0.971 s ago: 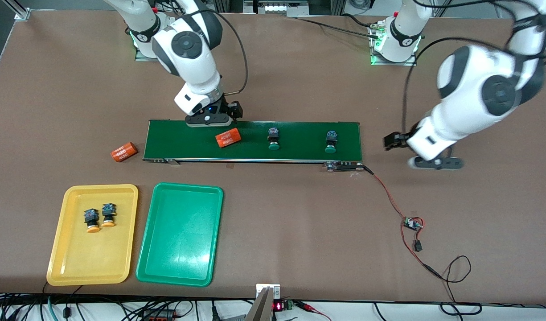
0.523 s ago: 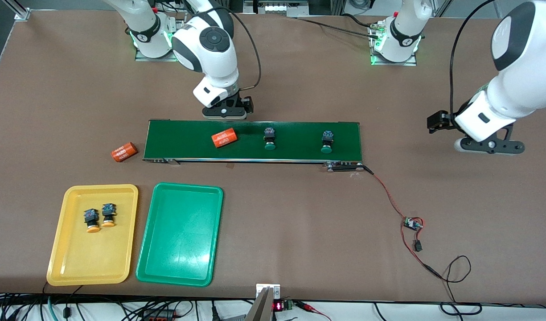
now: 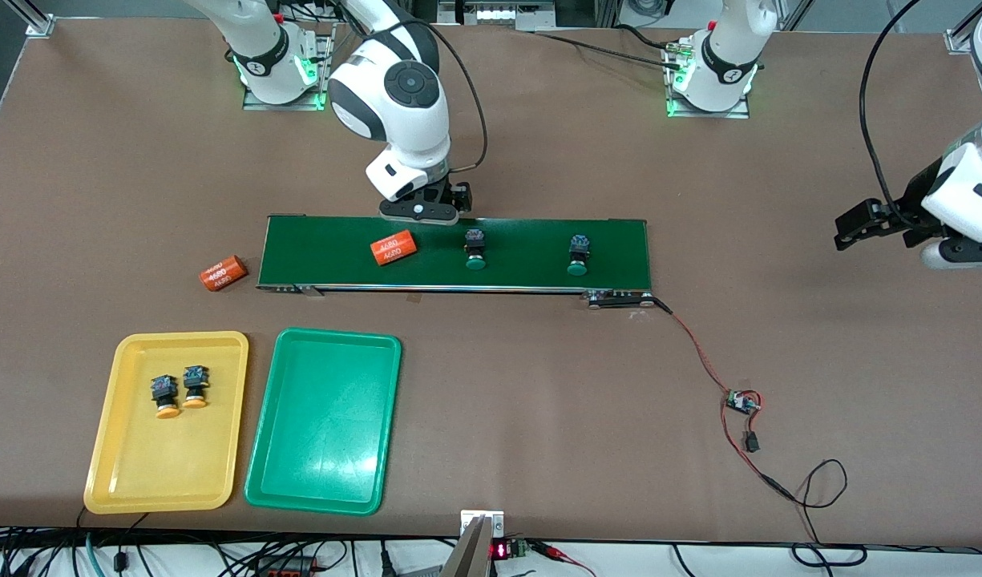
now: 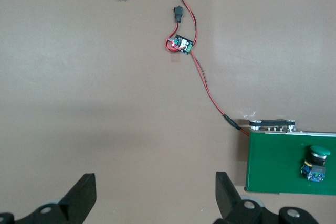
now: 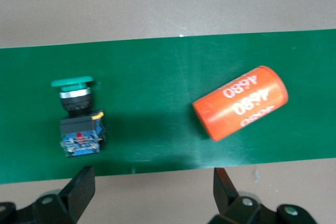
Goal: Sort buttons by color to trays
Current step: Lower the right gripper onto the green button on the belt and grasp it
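Observation:
Two green-capped buttons [image 3: 474,249] [image 3: 578,255] lie on the dark-green conveyor belt [image 3: 523,276]. Two yellow-capped buttons [image 3: 164,397] [image 3: 194,387] sit side by side in the yellow tray [image 3: 162,473]. Beside it, the green tray [image 3: 322,425] holds nothing. My right gripper [image 3: 420,211] hangs open over the belt's edge nearest the robot bases; in its wrist view the right gripper [image 5: 153,182] has one green button [image 5: 79,116] and an orange cylinder [image 5: 240,102] ahead of it. My left gripper [image 3: 959,255] is open over bare table past the belt's end, and the left gripper [image 4: 156,187] is empty.
One orange numbered cylinder [image 3: 394,248] lies on the belt, another [image 3: 222,273] on the table off the belt's end toward the right arm. A red-and-black cable runs from the belt to a small circuit board [image 3: 743,401] [image 4: 181,44].
The cylinder and both green buttons have ridden the belt toward the right arm's end. My right gripper has slid along the belt toward the left arm's end. My left arm has swung away from the belt.

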Robot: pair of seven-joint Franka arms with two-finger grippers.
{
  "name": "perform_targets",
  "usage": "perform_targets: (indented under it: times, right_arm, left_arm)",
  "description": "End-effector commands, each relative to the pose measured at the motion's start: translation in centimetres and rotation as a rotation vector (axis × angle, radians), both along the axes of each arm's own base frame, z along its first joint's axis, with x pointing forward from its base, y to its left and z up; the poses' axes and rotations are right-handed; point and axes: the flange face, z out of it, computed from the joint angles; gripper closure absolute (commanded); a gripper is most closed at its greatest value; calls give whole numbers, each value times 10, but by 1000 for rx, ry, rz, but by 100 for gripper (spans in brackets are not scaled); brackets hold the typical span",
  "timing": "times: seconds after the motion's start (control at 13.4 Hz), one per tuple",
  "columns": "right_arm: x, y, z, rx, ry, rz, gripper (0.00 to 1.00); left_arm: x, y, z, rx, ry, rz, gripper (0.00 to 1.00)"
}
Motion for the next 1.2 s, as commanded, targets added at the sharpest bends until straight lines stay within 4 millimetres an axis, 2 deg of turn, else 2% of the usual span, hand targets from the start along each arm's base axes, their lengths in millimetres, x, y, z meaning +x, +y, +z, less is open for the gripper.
perform_targets:
  times: [0.0, 0.3, 0.82, 1.12]
  right_arm:
    - [9, 9, -2, 4, 0, -63, 0]
    - [10, 20, -11, 11, 10, -61, 0]
    - [24, 14, -43, 9, 0, -49, 0]
    - [28, 16, -48, 15, 0, -53, 0]
  left_arm:
    - [-12, -12, -1, 4, 16, -37, 0]
    - [-12, -15, 3, 46, 20, -56, 0]
    - [-13, -15, 3, 47, 28, -55, 0]
    - [-13, -20, 3, 47, 26, -54, 0]
